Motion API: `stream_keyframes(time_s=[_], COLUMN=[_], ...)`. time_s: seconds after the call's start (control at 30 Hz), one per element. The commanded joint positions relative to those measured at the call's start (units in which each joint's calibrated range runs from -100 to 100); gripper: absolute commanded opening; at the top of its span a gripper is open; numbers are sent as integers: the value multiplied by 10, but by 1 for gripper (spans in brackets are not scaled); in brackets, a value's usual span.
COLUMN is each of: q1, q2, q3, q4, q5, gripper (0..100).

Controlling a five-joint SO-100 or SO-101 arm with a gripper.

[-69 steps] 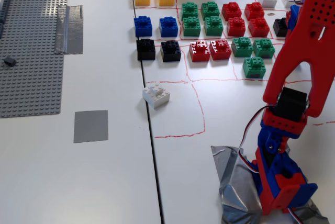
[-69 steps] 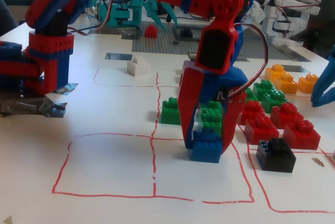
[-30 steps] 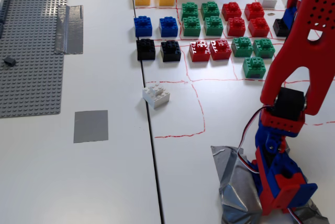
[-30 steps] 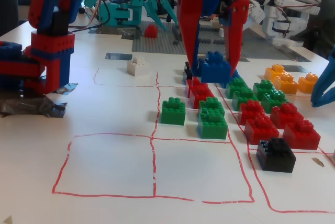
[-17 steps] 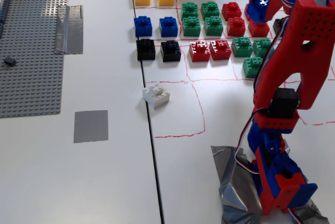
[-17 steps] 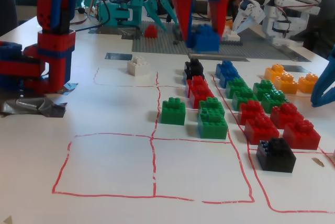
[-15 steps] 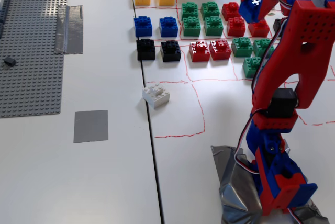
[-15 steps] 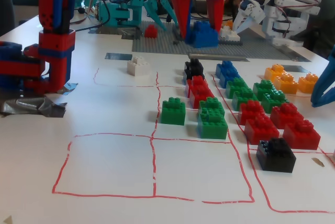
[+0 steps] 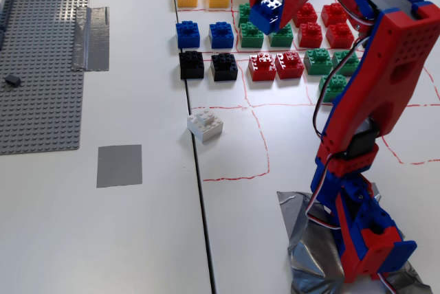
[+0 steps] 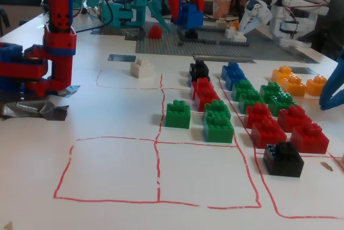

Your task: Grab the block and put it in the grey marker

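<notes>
The gripper (image 9: 269,11) is closed on the block (image 9: 267,12), holding it in the air above the green bricks (image 9: 251,33), well apart from the grey marker (image 9: 119,165).

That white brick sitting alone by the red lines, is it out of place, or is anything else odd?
Yes: the white brick sits alone, skewed, straddling the table's black seam, away from the sorted rows. Also, the gripper holds the block in mid-air, and crinkled tape bunches around the arm's base.
</notes>
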Motion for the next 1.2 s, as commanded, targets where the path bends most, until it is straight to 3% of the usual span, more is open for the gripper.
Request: stream_keyframes(time_s=[0.0,0.53,1.17], q1=[-43,-231,-357], q2=[-56,-54,1], q3=[-5,80,186], q4=[-5,-76,-217], q5=[-14,-82,-122], gripper=[0,0,0])
